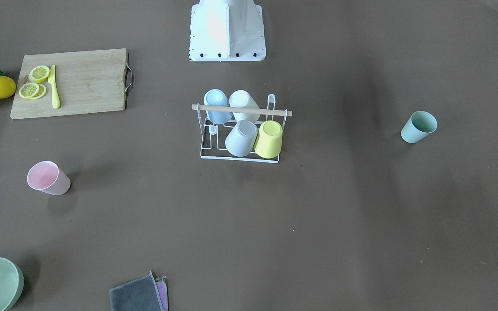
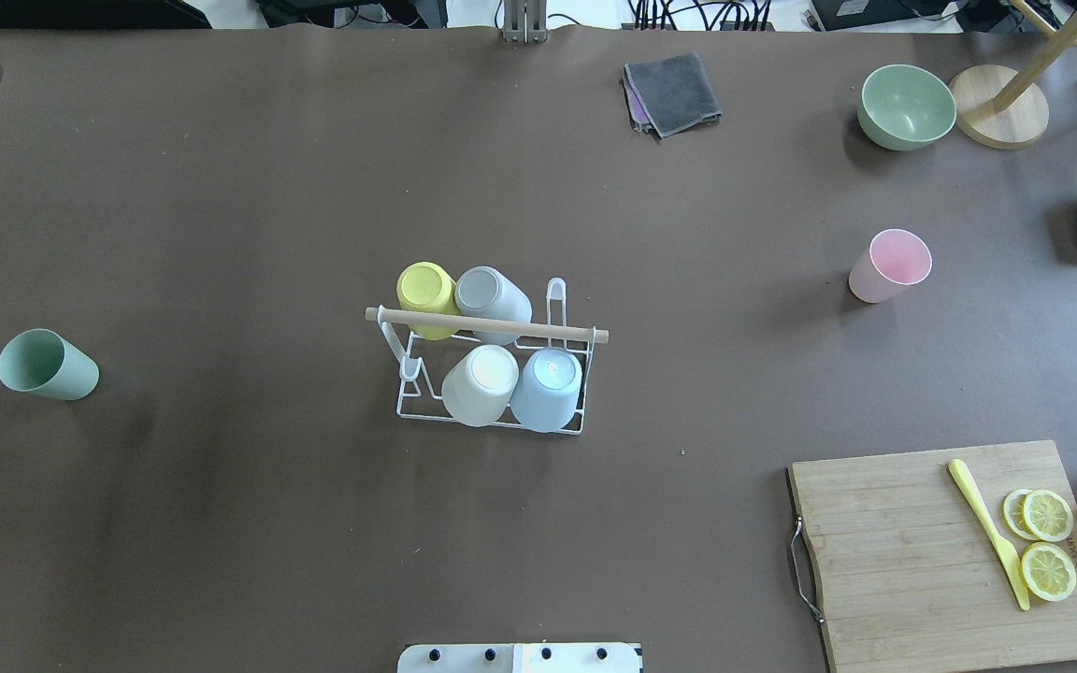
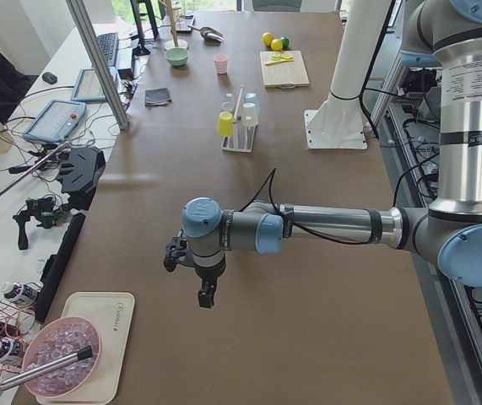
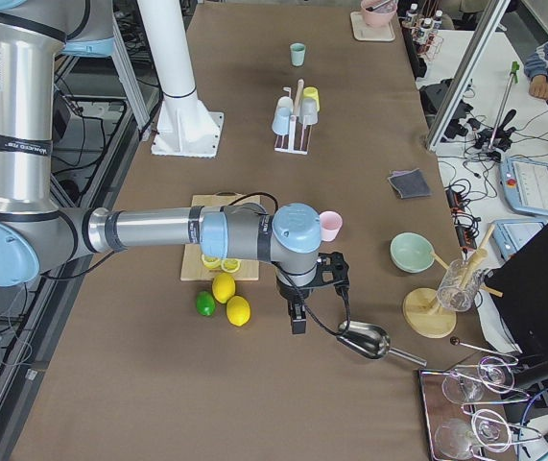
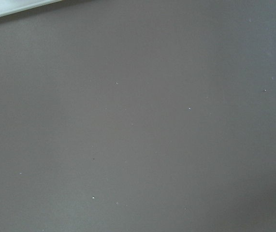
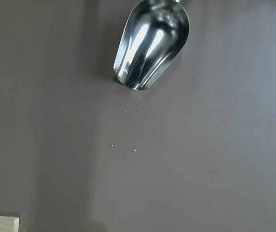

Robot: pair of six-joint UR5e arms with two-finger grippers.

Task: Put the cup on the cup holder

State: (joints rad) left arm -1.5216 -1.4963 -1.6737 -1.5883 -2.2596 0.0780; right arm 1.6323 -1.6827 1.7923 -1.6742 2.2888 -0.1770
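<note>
Nearest you, left gripper (image 3: 208, 296) and right gripper (image 4: 297, 324) are hanging mid-frame, jaws unreadable; green cup (image 2: 48, 366) is standing left of cup holder (image 2: 585, 333).

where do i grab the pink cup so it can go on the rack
Probably the outer wall of the pink cup, midway up, coming in level from the robot's side. It stands upright, mouth up, round and handleless, so a side hold leaves the mouth free to flip over a prong of the cup holder.
</note>
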